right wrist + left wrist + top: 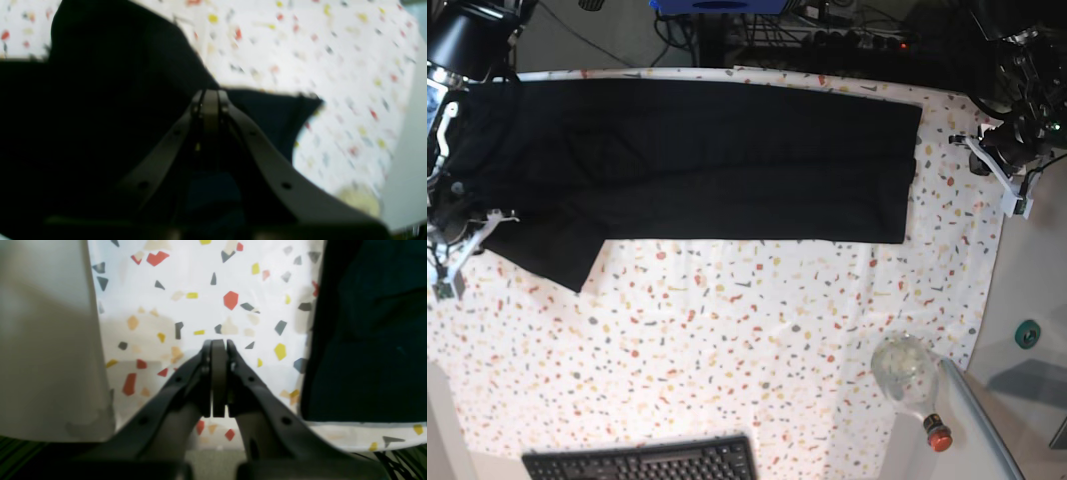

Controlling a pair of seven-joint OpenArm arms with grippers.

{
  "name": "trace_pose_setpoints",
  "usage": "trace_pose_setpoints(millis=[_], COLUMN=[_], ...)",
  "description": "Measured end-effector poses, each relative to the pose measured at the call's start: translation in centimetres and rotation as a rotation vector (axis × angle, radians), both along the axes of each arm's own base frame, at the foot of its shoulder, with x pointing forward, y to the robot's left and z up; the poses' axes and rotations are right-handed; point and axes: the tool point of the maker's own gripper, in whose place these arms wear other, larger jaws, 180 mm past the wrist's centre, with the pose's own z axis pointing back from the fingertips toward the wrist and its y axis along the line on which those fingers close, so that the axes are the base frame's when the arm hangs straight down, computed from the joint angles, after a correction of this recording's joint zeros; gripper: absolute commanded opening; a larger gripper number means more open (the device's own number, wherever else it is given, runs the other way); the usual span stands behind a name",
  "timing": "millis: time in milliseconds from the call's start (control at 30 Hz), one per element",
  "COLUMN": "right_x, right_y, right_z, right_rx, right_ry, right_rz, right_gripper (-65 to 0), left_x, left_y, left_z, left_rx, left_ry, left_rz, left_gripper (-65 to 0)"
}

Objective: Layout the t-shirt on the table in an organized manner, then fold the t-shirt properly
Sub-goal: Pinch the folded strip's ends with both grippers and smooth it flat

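Over the tabletop [727,330], the left gripper [218,345] hovers closed and empty beside the t-shirt [697,160], spread along the far edge. The right gripper [210,95], closed, seemingly pinches its sleeve. A keyboard [642,462] lies nearby.

You have the speckled table [727,340] carrying the black t-shirt [697,160] spread long across its far side, a keyboard [642,462] at the near edge and a bottle [910,378] lying near-right.
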Motion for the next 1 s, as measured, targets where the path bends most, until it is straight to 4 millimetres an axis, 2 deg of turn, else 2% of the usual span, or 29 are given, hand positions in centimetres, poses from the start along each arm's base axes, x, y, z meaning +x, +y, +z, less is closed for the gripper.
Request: trace_pose_setpoints(millis=[233,433,633,767,1000], right_x=[-6.0,-10.6,-12.1,-12.3,-14.0], right_y=[1.1,3.1,5.6,5.8,6.3], right_z=[-0.1,-2.8,-4.0,-4.2,-6.5], right_rx=[-0.031,0.025,0.090,0.100,0.138], right_ry=[0.045,0.146,0.142,0.144,0.220], right_rz=[-0.009,-0.015,-0.027,-0.028,-0.039], right_gripper=[-65.0,-65.0,-65.0,-65.0,-65.0], left_x=[0.1,0.4,0.4,0.4,0.4], left_y=[0.1,0.1,0.1,0.1,0.1], left_z=[0.1,0.2,0.2,0.2,0.2], left_rx=[0.002,0.002,0.002,0.001,0.002], left_ry=[-0.003,-0.008,-0.008,-0.008,-0.008], left_rz=[0.000,0.000,-0.001,-0.001,-0.001], left_gripper=[-65.0,-65.0,-65.0,-65.0,-65.0])
